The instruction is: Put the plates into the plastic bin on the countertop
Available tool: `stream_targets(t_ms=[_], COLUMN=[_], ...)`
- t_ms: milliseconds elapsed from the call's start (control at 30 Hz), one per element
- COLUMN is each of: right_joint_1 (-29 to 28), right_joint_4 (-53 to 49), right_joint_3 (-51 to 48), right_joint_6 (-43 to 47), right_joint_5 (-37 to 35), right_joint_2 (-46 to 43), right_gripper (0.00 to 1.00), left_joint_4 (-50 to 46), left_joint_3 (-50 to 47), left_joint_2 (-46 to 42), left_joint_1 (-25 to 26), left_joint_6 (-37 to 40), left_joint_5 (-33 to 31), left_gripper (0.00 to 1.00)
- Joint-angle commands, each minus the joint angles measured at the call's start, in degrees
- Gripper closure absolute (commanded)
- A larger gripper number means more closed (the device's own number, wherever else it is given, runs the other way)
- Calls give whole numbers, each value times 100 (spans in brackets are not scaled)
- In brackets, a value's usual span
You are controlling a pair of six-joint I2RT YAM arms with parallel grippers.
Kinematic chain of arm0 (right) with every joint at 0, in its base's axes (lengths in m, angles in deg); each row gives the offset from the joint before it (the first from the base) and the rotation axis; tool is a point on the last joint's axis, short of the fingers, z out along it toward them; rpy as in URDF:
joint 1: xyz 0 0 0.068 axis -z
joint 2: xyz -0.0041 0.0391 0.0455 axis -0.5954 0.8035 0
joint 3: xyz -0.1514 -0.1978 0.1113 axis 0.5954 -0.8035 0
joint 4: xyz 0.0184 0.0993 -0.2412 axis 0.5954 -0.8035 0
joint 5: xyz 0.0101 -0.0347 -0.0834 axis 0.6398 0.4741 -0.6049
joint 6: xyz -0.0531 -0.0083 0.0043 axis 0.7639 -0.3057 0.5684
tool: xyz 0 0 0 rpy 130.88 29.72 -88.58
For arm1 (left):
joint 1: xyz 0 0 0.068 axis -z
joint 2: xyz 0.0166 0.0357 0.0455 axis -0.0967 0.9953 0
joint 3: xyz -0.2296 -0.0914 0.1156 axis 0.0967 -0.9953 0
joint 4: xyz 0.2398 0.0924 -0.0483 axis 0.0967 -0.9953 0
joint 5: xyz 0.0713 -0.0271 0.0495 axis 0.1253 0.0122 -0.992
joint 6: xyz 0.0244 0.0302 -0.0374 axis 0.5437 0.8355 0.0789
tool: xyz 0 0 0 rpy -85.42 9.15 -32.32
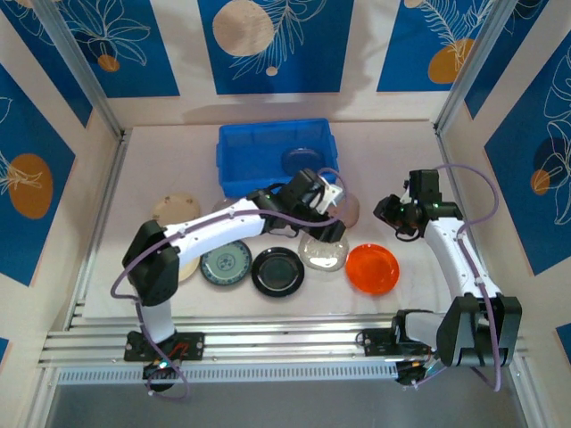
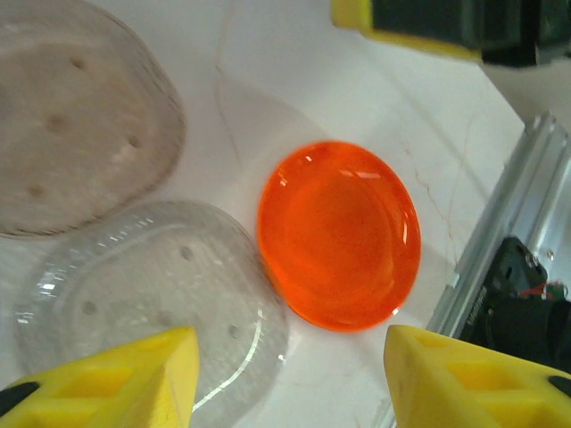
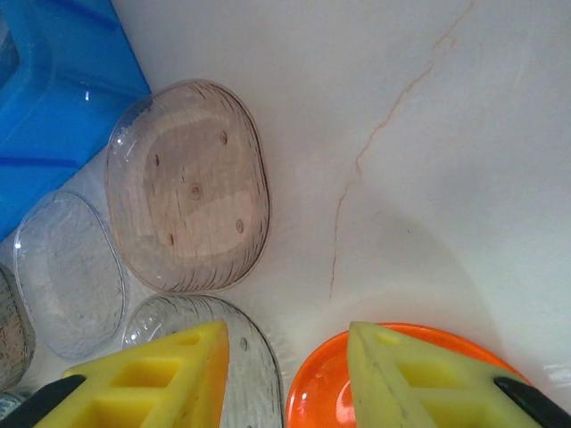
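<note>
i'm watching my left gripper (image 2: 290,374) hovering spread and empty above a clear plate (image 2: 143,285), just beside the orange plate (image 2: 339,234). my right gripper (image 3: 285,357) is hanging spread too, pinching nothing. both plates are lying on the worktop (image 1: 393,152), nearer me than the blue bin (image 1: 259,156) and apart from it.
</note>
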Motion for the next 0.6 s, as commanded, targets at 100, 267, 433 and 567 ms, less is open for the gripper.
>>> stream_targets(t_ms=[100, 267, 433, 567], right_joint_1=[186, 401, 467, 530], right_joint_4=[-336, -41, 83, 94], right_joint_3=[-309, -655, -755, -770], right_joint_6=[-213, -442, -495, -462], right_joint_5=[-16, 221, 351, 406], right_joint_2=[-47, -409, -396, -397], right_gripper=[60, 60, 61, 60], left_joint_4=[14, -42, -230, -210], left_joint_3=[245, 775, 1426, 1708], left_joint_2=[481, 1118, 1720, 2121], left_joint_1=[191, 248, 309, 314], left_joint_6=[259, 574, 963, 1107], left_joint_5=[335, 671, 862, 1015], left_gripper=[42, 44, 46, 46])
